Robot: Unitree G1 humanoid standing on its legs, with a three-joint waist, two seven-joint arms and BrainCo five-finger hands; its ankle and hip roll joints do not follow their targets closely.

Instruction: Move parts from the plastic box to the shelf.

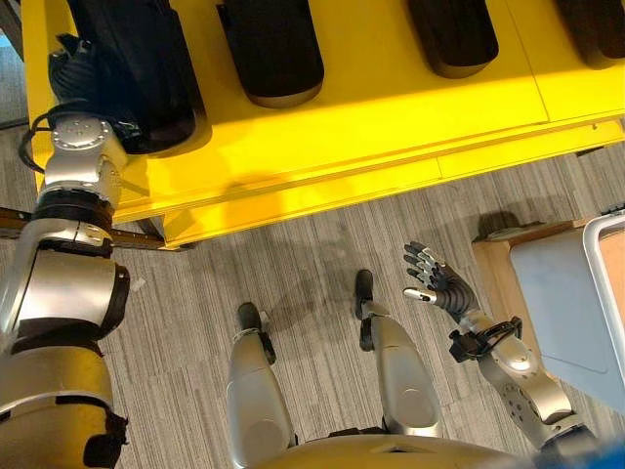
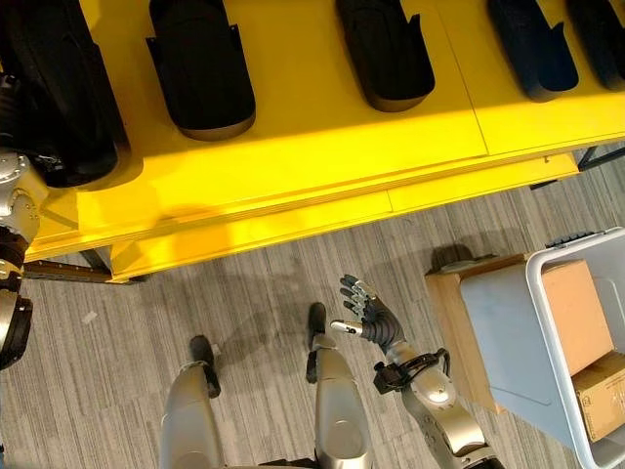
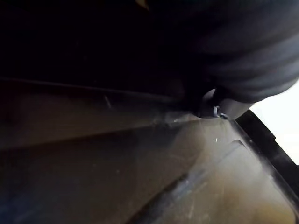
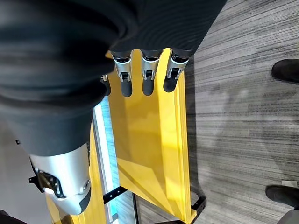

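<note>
A long yellow shelf [image 1: 391, 107] runs across the top of the eye views with several black moulded parts lying on it, such as two in its middle [image 1: 273, 49] [image 2: 386, 49]. My left hand [image 1: 70, 63] is raised to the shelf's left end, right against the leftmost black part [image 1: 137, 68], and the left wrist view is dark there. My right hand [image 2: 366, 311] hangs open above the carpet with nothing in it, its fingers [image 4: 147, 77] straight. The grey plastic box [image 2: 503, 332] stands at the right.
Two brown cardboard boxes [image 2: 576, 313] lie inside the plastic box, which rests on a wooden stand [image 2: 444, 303]. Grey striped carpet [image 1: 293, 264] lies between the shelf's front edge and the box. A dark shelf frame bar [image 1: 137, 239] sticks out at lower left.
</note>
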